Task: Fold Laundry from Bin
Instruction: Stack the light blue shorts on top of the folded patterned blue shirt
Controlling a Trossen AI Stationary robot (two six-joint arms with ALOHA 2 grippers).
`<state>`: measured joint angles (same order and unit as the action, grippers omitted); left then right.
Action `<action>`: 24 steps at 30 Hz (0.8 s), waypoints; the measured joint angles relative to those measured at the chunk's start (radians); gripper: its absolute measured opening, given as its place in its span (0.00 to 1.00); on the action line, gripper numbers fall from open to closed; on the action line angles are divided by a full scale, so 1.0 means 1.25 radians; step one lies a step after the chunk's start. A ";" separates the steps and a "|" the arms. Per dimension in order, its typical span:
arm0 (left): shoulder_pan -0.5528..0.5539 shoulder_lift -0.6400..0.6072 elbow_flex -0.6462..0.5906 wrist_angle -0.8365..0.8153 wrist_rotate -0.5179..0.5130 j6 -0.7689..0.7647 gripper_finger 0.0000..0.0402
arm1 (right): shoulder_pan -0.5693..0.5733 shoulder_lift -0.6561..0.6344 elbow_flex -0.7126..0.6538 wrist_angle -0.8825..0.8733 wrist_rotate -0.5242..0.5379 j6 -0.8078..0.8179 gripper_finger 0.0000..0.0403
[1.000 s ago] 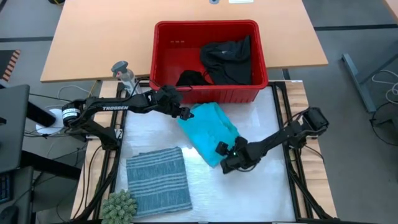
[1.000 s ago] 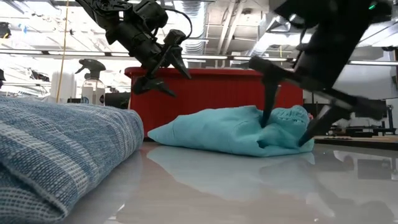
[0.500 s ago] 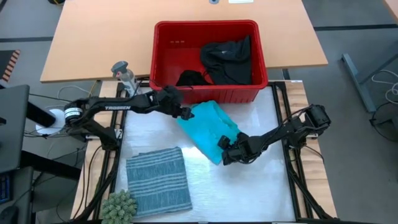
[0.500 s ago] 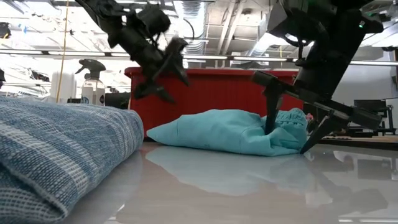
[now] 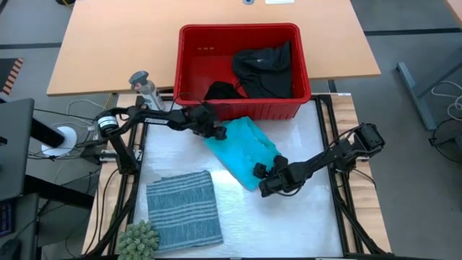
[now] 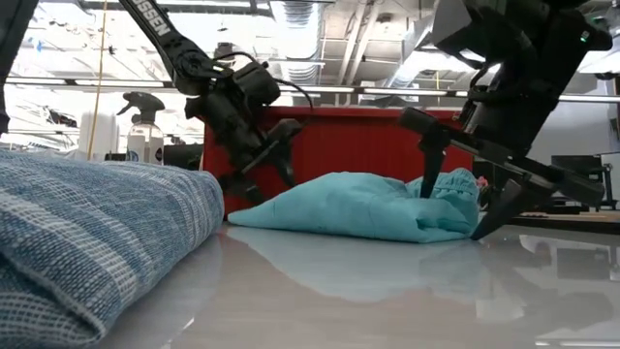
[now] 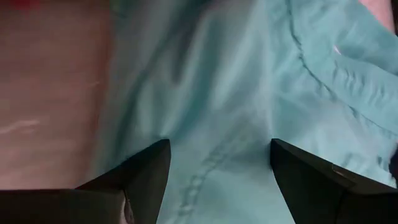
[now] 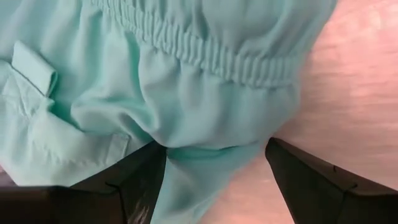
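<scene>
The bright turquoise garment (image 5: 242,150) lies crumpled on the white mat in front of the red bin (image 5: 242,29). My left gripper (image 5: 216,131) is open and hangs low over the garment's far left end (image 7: 217,112), both fingers over the cloth. My right gripper (image 5: 263,180) is open at the garment's near right end, astride the bunched elastic band (image 8: 205,53). Black garments (image 5: 263,68) lie in the bin. A folded blue-grey striped garment (image 5: 184,209) lies flat at the near left. My left gripper comes slanting down at the turquoise garment's far left edge (image 6: 247,208); I cannot tell whether its fingertips touch the cloth. My right gripper points down with open fingers. One finger (image 6: 426,179) is sunk into a fold on top of the garment's near right end (image 6: 441,199). The other finger (image 6: 489,213) stands beside the cloth, just over the mat. The garment lies slack on the mat.
A grey spray bottle (image 5: 144,87) stands left of the bin. A green fuzzy object (image 5: 137,237) sits at the near left corner. A wooden table (image 5: 108,43) lies beyond the mat. Bare mat (image 5: 289,224) shows near and right of the turquoise garment.
My left gripper has come down from the height of the bin's rim to just above the turquoise garment's far left end, still open. My right gripper has stayed open over the garment's near right end.
</scene>
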<state>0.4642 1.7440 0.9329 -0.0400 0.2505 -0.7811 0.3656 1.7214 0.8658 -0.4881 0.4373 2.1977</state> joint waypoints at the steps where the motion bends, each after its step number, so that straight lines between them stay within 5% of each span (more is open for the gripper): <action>1: 0.000 0.004 0.000 0.003 -0.010 -0.003 0.66 | 0.003 0.000 0.000 -0.002 -0.001 0.000 0.78; 11: -0.126 0.022 0.000 -0.024 -0.024 -0.091 0.66 | 0.048 0.000 -0.001 -0.002 -0.013 -0.007 0.78; 24: -0.238 -0.030 0.000 0.070 0.061 -0.239 0.66 | 0.168 -0.002 -0.002 -0.005 -0.003 0.057 0.78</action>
<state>0.1668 1.7059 0.9329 0.0474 0.3274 -1.0797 0.5753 1.7195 0.8639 -0.4950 0.4331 2.2686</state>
